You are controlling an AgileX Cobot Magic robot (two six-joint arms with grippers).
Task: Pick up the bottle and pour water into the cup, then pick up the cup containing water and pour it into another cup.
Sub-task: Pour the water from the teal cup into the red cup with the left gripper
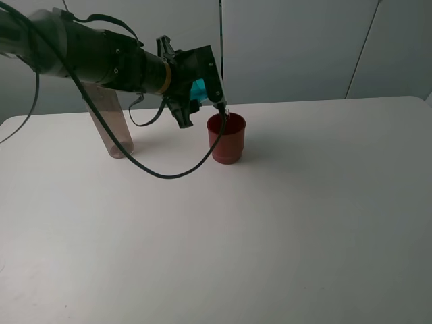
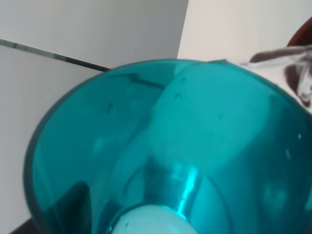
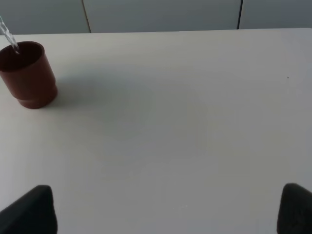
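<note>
Left gripper [image 1: 206,89] grips tilted cup [image 1: 199,90]; bottle [image 1: 112,127] exterior-view only.

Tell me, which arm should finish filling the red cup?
Left. The left fingers hold the teal cup tipped over the red cup, water streaming in. The right fingers are open, empty and farther away.

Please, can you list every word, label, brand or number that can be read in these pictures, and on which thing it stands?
None. The teal cup, the red cup, the bottle and the table show no readable text.
</note>
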